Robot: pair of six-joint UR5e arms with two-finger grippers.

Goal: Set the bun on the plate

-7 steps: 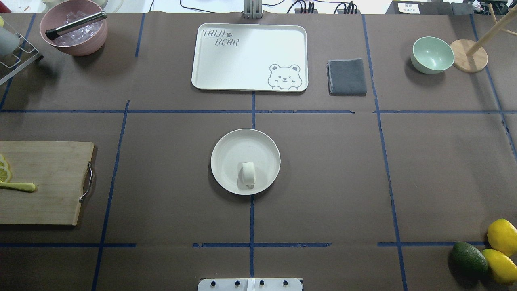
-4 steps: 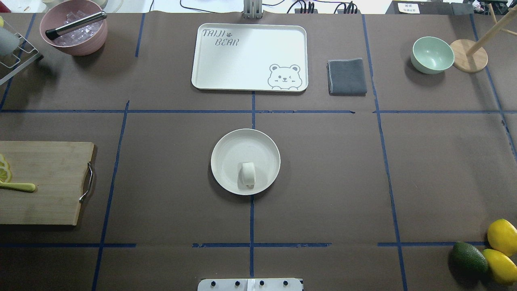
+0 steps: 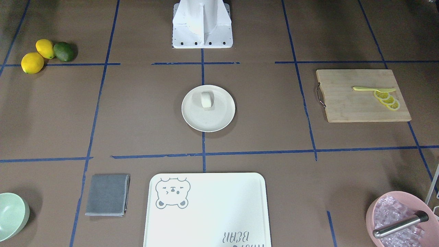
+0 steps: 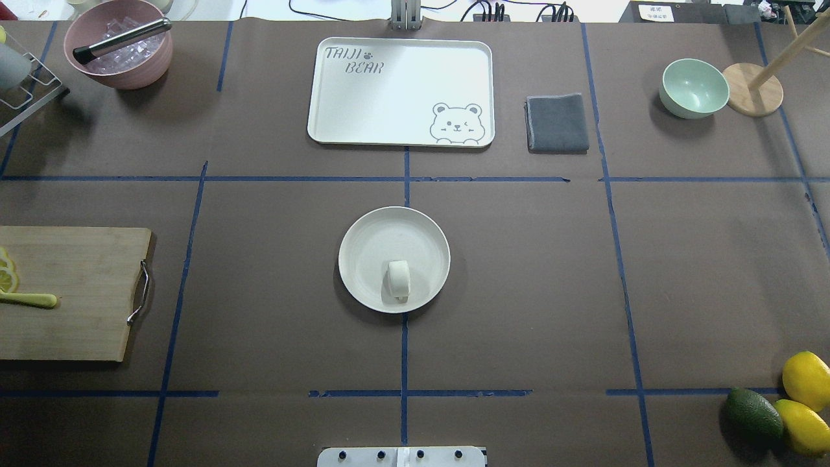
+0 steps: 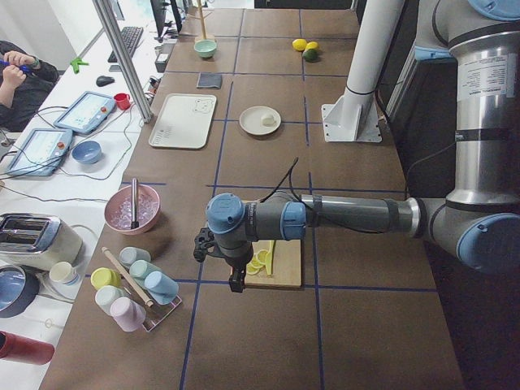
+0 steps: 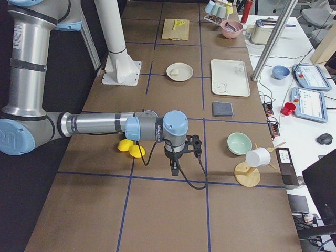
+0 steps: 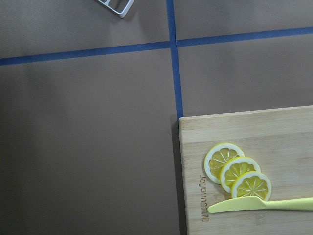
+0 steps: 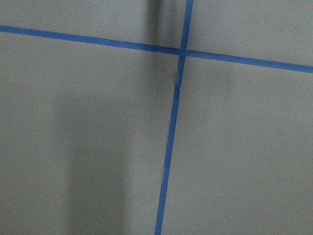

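One bun lies on the one plate, on the half nearer the robot's base and well apart from both hands. Its long axis runs along the centre tape line, one end towards the base and the other towards the bear tray.

The overhead and front-facing views show the bun clearly but no arm. Only the two side views show the hands, and there the bun is a small pale lump. The left hand hangs pointing down at the corner of the cutting board. The right hand hangs over bare worktop. From these views I cannot tell whether either hand is spread or pressed together.

The left wrist view alone gives the detail beside its hand: three lemon slices in an overlapping row and one pale green knife, all on the board. The right wrist view shows only brown paper and crossing blue tape. Near the right hand lie two whole lemons and one avocado.
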